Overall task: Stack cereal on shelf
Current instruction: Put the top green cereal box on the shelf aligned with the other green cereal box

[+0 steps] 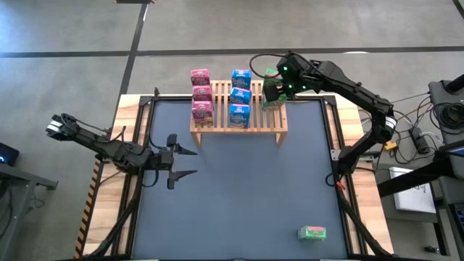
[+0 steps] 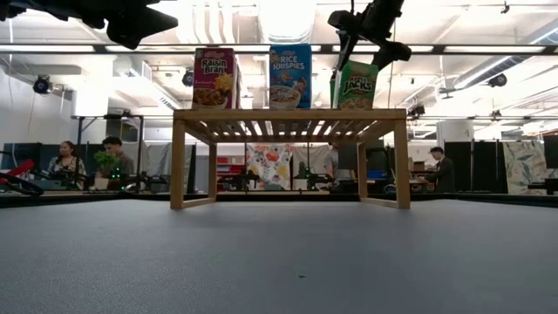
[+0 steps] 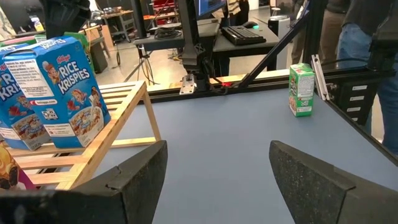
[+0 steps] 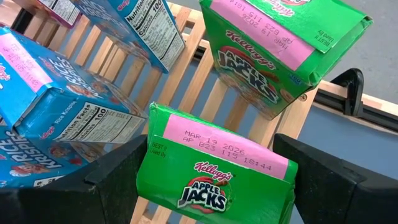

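Work surface: dark blue-grey table mat in a wooden frame, in an open workshop with ceiling strip lights and several people seated at desks behind. Item one: light wooden slatted rack standing near the far edge of the mat. On its top, a column of three pink boxes on the left and a column of three blue boxes in the middle, all upright. On the right end, two green boxes; the farther green box stands free on the slats, and the nearer green box sits between the fingers of the right gripper, one finger at each side of it; whether the pads are pressing it cannot be told. A third green box lies alone on the mat near the front right corner, well apart from the rack. Left gripper: poised above the left part of the mat, jaws spread wide, nothing between them.
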